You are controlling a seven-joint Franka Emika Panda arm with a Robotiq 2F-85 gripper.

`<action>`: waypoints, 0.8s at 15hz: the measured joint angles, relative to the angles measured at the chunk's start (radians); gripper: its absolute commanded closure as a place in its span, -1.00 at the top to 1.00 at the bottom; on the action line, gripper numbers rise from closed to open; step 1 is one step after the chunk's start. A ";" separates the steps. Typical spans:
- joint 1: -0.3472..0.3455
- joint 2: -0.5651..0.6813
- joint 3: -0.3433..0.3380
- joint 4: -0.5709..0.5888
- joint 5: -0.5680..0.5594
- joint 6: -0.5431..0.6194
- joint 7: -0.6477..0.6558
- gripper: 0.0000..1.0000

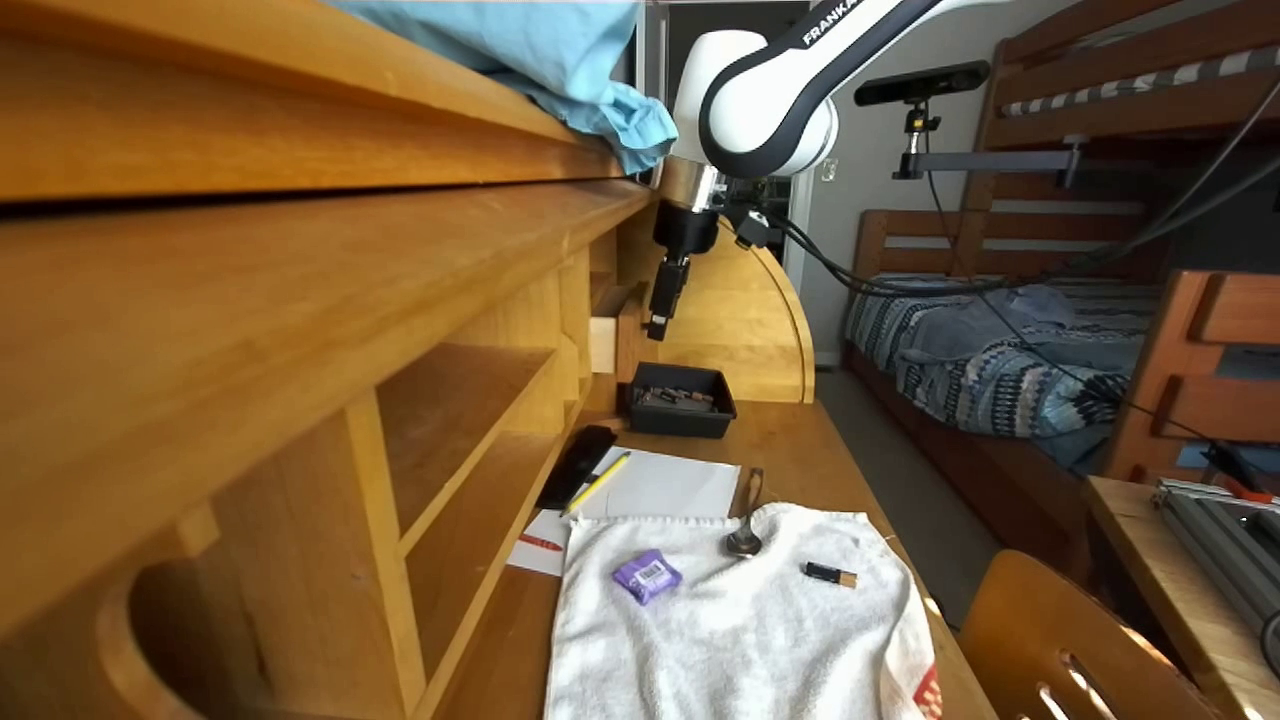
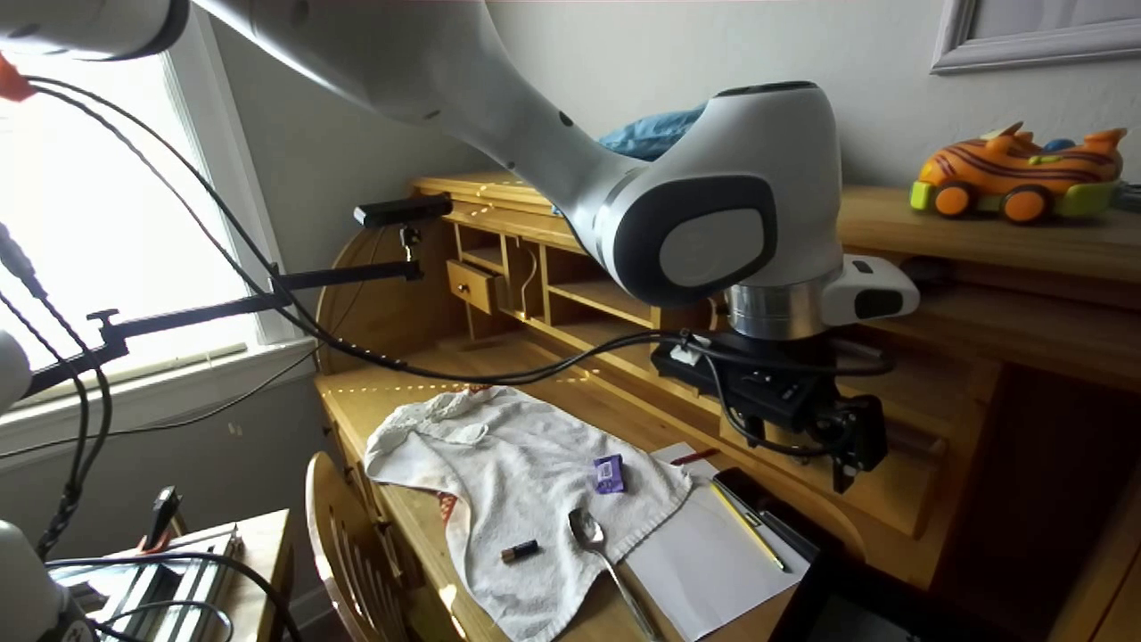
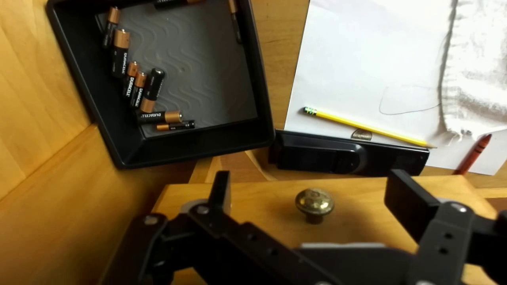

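Note:
My gripper (image 3: 313, 188) stands open, its black fingers (image 3: 220, 190) spread wide and nothing held. In the wrist view a round brass knob (image 3: 315, 201) on a wooden drawer front (image 3: 261, 198) appears between the fingers; I cannot tell whether anything touches. An exterior view has the gripper (image 1: 660, 300) pointing down beside the partly pulled-out drawer (image 1: 628, 335), above a black tray (image 1: 680, 425). Several copper-and-black batteries (image 3: 121, 53) lie inside that tray. From another angle, the gripper (image 2: 856, 459) hangs before the desk's cubbies.
A black case-like object (image 3: 348, 156), white paper (image 3: 356, 51), a yellow pencil (image 3: 368, 127) and a red crayon (image 3: 473, 154) lie near the tray. Farther along, a white towel (image 1: 720, 640) bears a purple packet (image 1: 648, 576), a spoon (image 1: 743, 540) and a battery (image 1: 830, 574).

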 measured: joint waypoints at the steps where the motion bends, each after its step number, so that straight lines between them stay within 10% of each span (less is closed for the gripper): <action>1: 0.001 0.002 0.000 -0.004 0.000 0.024 0.000 1.00; 12: -0.015 0.011 0.019 -0.009 0.008 0.082 -0.008 1.00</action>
